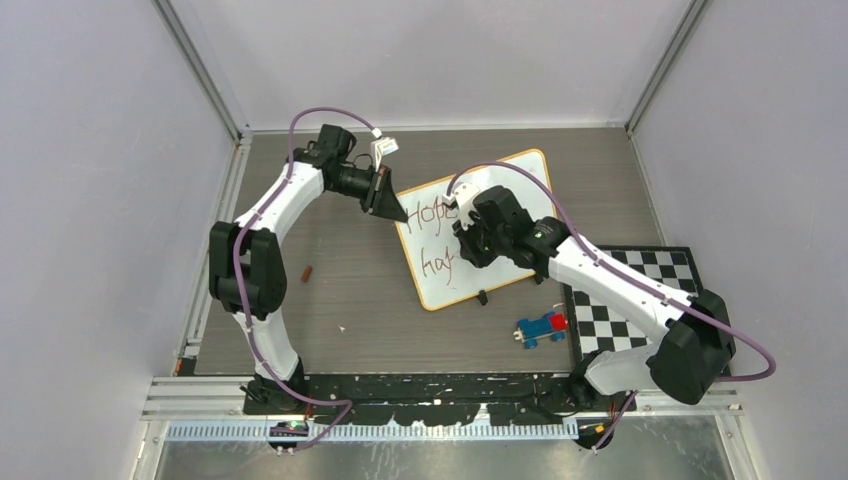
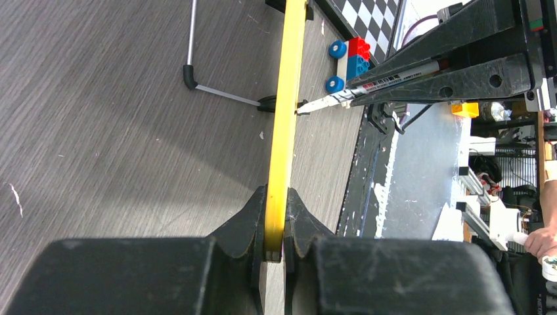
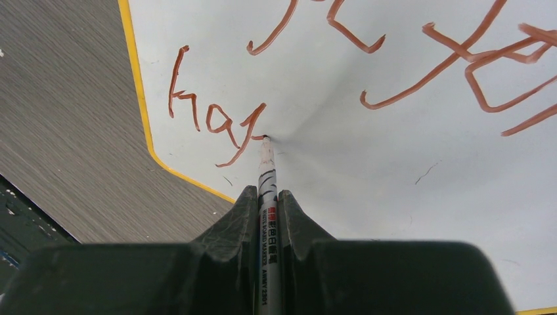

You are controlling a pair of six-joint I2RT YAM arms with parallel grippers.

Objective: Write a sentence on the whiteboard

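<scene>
A white whiteboard (image 1: 520,180) with a yellow frame stands tilted on the table's middle, with red-brown writing "Hope" above "hay". My left gripper (image 1: 388,207) is shut on its upper left corner; in the left wrist view the yellow frame edge (image 2: 284,118) runs up from between the fingers of my left gripper (image 2: 276,226). My right gripper (image 3: 267,200) is shut on a whiteboard marker (image 3: 268,216), whose tip touches the board (image 3: 394,164) just right of "hay". The marker also shows in the left wrist view (image 2: 378,85). In the top view my right gripper (image 1: 468,240) is over the board's lower part.
A blue and red toy block car (image 1: 541,328) lies near the board's lower right. A checkerboard mat (image 1: 640,300) is at the right. A small brown piece (image 1: 308,272) lies on the table at the left. A black cap (image 1: 482,297) sits by the board's lower edge.
</scene>
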